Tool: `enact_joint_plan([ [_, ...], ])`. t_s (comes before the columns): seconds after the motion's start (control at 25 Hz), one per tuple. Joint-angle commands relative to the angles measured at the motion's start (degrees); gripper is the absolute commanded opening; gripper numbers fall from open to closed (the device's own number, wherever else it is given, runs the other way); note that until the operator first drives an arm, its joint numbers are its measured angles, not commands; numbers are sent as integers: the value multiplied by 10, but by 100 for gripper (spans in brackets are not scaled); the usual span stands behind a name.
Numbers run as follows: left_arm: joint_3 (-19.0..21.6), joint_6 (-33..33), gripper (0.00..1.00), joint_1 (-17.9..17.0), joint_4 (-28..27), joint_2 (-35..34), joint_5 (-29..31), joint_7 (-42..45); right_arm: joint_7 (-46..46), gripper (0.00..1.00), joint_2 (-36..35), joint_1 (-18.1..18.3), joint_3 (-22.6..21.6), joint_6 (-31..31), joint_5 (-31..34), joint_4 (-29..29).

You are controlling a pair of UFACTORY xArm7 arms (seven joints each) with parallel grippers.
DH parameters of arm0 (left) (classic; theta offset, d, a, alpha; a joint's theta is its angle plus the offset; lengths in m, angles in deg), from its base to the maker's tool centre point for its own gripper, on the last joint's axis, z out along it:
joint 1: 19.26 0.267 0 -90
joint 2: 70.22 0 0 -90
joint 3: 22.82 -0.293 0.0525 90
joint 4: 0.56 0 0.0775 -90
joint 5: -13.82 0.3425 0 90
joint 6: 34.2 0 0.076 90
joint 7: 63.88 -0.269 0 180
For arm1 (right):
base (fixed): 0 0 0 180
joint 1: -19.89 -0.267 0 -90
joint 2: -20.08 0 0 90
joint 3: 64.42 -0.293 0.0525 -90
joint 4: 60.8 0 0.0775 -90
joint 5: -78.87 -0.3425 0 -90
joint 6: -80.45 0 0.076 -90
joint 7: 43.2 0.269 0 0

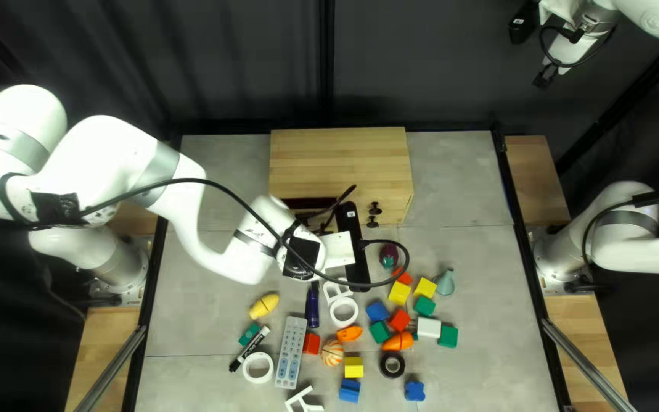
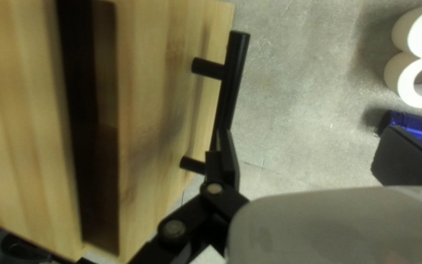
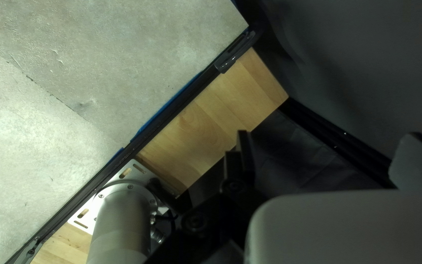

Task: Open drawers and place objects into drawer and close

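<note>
Left wrist view | handle (image 2: pixel 232 80) | long axis parallels drawer front (image 2: pixel 155 98)

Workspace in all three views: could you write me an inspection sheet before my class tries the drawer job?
Surface: grey table, thin seams.
Job's things: wooden cabinet, drawer partly open, inside dark.
Clutter: scattered blocks, remote, marker; possibly the objects to store.
Left gripper: jaws open, one at the handle; contact unclear.
Right gripper: jaws open, empty.
Cables: black cable looping off the left arm.
Surroundings: dark curtain; people, nothing seen.
</note>
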Motion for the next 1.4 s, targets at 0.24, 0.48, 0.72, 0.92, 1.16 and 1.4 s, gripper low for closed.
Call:
enact_joint_plan([
  [0.24,-17,6,100,16,33,-100,-147,-132,0,100,0,0,0,0,0,0],
  [0.48,-45,1,100,31,34,-107,-207,-240,0,100,0,0,0,0,0,0],
  [0.72,-54,-7,100,38,12,-81,-226,-290,0,100,0,0,0,0,0,0],
  [0.92,-54,-9,100,38,7,-79,-231,-298,0,100,0,0,0,0,0,0],
  [1.16,-54,-9,100,38,7,-79,-231,-298,0,100,0,0,0,0,0,0],
  [1.4,-54,-9,100,38,7,-79,-231,-298,0,100,0,0,0,0,0,0],
])
